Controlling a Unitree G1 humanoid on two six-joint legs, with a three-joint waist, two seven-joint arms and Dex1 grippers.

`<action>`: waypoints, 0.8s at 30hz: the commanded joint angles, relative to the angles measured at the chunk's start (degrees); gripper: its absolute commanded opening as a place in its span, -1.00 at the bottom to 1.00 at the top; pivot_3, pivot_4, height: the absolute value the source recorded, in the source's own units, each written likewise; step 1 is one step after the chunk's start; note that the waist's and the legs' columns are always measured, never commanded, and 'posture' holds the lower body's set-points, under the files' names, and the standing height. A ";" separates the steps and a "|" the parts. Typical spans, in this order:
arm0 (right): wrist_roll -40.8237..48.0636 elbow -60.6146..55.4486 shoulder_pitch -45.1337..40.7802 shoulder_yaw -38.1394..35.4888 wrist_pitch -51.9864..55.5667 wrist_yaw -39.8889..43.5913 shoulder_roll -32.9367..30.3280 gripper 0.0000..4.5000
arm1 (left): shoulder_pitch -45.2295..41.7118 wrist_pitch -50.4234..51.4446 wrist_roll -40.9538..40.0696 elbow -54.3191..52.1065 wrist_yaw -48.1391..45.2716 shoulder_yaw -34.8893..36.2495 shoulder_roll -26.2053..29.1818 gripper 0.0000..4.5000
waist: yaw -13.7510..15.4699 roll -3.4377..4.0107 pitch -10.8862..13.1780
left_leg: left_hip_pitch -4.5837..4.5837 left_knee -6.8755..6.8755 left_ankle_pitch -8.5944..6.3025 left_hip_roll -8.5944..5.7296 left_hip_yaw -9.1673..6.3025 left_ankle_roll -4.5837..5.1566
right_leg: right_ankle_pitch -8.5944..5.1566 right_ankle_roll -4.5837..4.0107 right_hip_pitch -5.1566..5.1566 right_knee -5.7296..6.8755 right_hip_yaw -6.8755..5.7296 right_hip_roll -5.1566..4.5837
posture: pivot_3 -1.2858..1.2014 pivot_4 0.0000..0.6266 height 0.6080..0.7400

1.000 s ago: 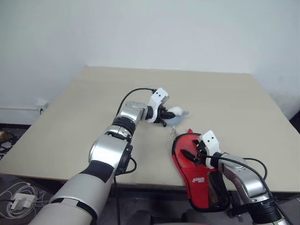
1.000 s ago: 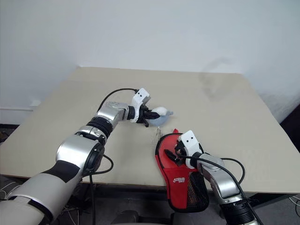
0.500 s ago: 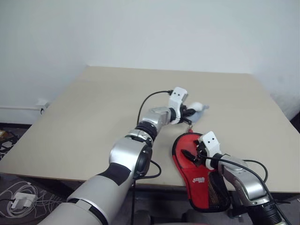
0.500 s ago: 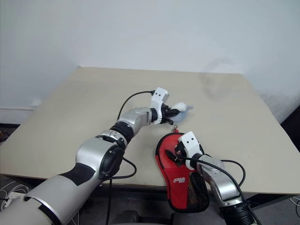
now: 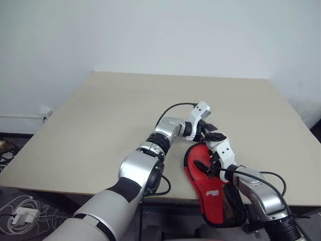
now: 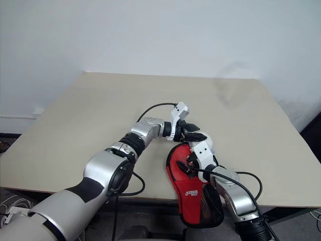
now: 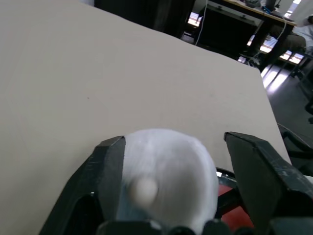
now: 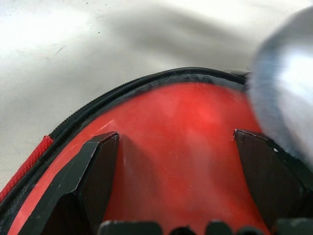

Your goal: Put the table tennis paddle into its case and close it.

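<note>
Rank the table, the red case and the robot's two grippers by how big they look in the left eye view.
1. table
2. case
3. left gripper and right gripper: they look about alike, so I won't rank them.

arms (image 5: pixel 150 165): silver/black | wrists white | fingers (image 7: pixel 110 166) black | black cables

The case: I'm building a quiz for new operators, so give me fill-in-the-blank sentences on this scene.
The case, lying on the table, has an outside coloured ___.
Its mesh patch is coloured ___.
The right gripper, over the case, is ___.
Missing words: red; black; open.
</note>
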 commanded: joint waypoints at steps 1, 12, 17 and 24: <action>-0.13 4.12 2.87 2.18 4.77 2.53 -2.22 0.80 | -1.79 4.14 -2.00 -3.51 -6.40 0.62 2.75 0.48 | -0.05 0.00 0.00 | 0.00 0.00 0.00 0.00 0.00 0.00 | -0.01 0.01 0.00 0.00 0.00 0.00 | 0.03 -1.00 0.64; 10.11 -3.35 3.66 -9.60 6.77 5.56 -2.33 0.80 | 6.91 17.37 -6.24 -26.56 -21.45 -3.80 12.43 0.48 | -0.04 0.04 0.03 | -0.03 -0.02 -0.01 0.01 -0.01 0.02 | -0.02 0.03 -0.03 0.02 0.03 -0.01 | 0.03 -1.00 0.64; 17.22 -4.43 2.39 -16.57 7.74 6.13 -0.89 0.80 | 16.97 25.53 -8.31 -49.20 -23.04 -10.27 16.46 0.48 | -0.02 0.17 0.13 | -0.11 -0.02 -0.01 0.02 0.00 0.02 | -0.02 0.03 -0.18 0.09 0.13 -0.01 | 0.03 -1.00 0.64; 27.43 -6.05 -1.20 -27.27 7.91 6.33 -1.04 0.80 | 26.92 29.85 -10.45 -64.11 -18.97 -15.95 19.68 0.48 | -0.04 0.58 0.18 | -0.24 0.03 -0.01 0.03 -0.04 0.02 | -0.01 0.02 -0.31 0.11 0.20 -0.02 | 0.03 -1.00 0.64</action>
